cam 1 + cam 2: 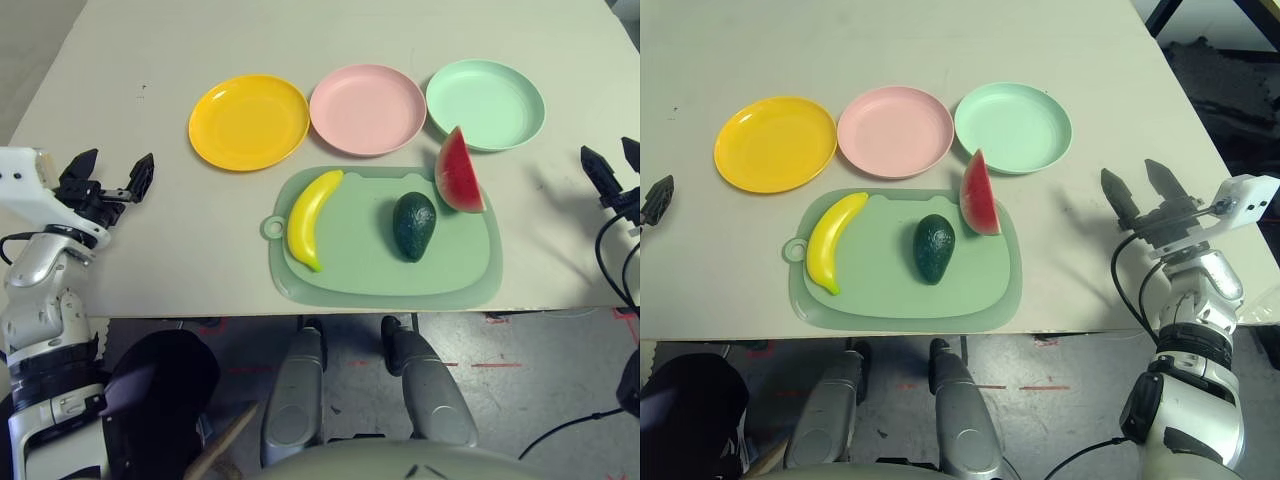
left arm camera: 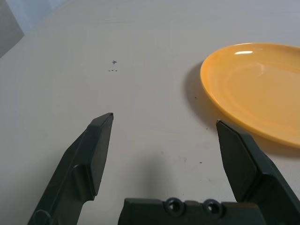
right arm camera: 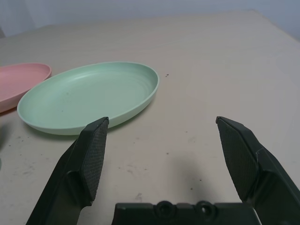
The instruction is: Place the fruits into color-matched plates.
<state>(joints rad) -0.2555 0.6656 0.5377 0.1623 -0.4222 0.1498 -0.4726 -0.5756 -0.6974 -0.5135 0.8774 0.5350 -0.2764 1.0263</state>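
progress: none placed | banana (image 1: pixel 312 218), avocado (image 1: pixel 413 226), watermelon wedge (image 1: pixel 458 172) on mat (image 1: pixel 450 275) | yellow plate (image 1: pixel 248 122), pink plate (image 1: pixel 367 108), mint plate (image 1: pixel 485 103) bare | left gripper (image 1: pixel 108 172), right gripper (image 1: pixel 1143 190) spread wide, holding nothing, off to the table's sides
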